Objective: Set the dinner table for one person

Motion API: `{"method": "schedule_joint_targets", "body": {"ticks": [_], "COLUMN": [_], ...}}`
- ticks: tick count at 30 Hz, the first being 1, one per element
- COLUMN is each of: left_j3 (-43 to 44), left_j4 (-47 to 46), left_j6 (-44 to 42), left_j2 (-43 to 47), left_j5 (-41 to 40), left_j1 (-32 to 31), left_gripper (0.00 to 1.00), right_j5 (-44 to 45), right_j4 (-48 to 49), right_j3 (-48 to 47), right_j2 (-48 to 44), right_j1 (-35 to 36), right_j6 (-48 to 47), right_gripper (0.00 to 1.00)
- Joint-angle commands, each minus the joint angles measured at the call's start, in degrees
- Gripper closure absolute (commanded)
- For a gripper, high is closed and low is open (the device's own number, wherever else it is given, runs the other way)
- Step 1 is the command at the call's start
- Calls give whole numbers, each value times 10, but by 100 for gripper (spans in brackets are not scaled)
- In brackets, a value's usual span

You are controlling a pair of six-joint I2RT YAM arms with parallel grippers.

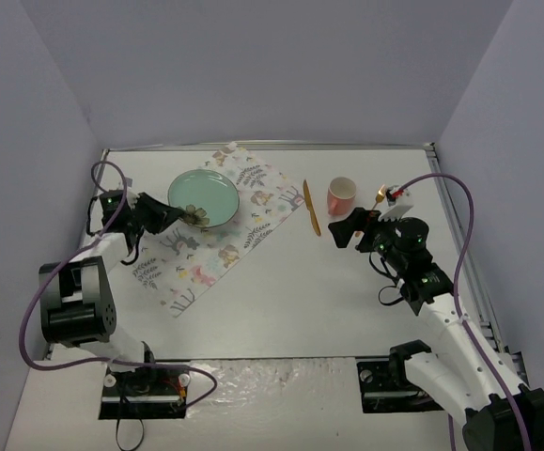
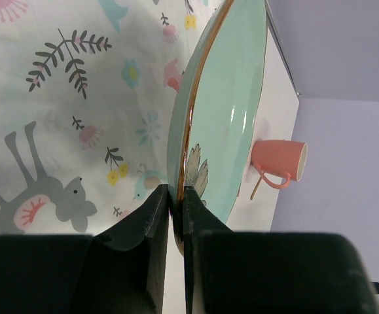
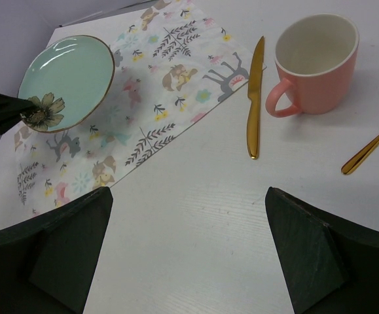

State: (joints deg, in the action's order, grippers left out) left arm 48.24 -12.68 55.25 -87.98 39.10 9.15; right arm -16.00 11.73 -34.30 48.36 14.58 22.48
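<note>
Dinner table [image 1: 290,301], a large plain white surface, fills the floor of a walled enclosure, with both robot arms bolted at its near edge. On its left half a placemat [image 1: 225,240] patterned with animals and leaves lies at an angle. A mint green plate [image 1: 201,195] with a gold rim sits over the mat's far left end. The left gripper [image 1: 182,214] is clamped on the plate's rim beside a painted flower. Right of the mat lie a gold knife [image 1: 311,209], then a pink mug [image 1: 341,194], then a gold utensil [image 1: 380,197]. The right gripper [image 1: 351,230] hangs just near of the mug, fingers spread wide, holding nothing.
</note>
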Motion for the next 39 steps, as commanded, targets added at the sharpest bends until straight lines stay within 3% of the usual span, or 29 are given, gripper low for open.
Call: {"method": "schedule_joint_targets", "body": {"ticks": [1,39], "left_j3": [34,-3], "left_j4": [-154,-242], "left_j6": [44,78], "left_j2": [-19,-110], "left_j5": [51,38], "left_j1": [6,-11], "left_gripper": [100,100], "right_j5": [-15,-23], "right_j4": [43,63], "right_j3": [-19,-8], "right_j2": [-4,17], "right_j1": [-5,-5], "right_j6": [-6,-6], "right_gripper": [0,0]}}
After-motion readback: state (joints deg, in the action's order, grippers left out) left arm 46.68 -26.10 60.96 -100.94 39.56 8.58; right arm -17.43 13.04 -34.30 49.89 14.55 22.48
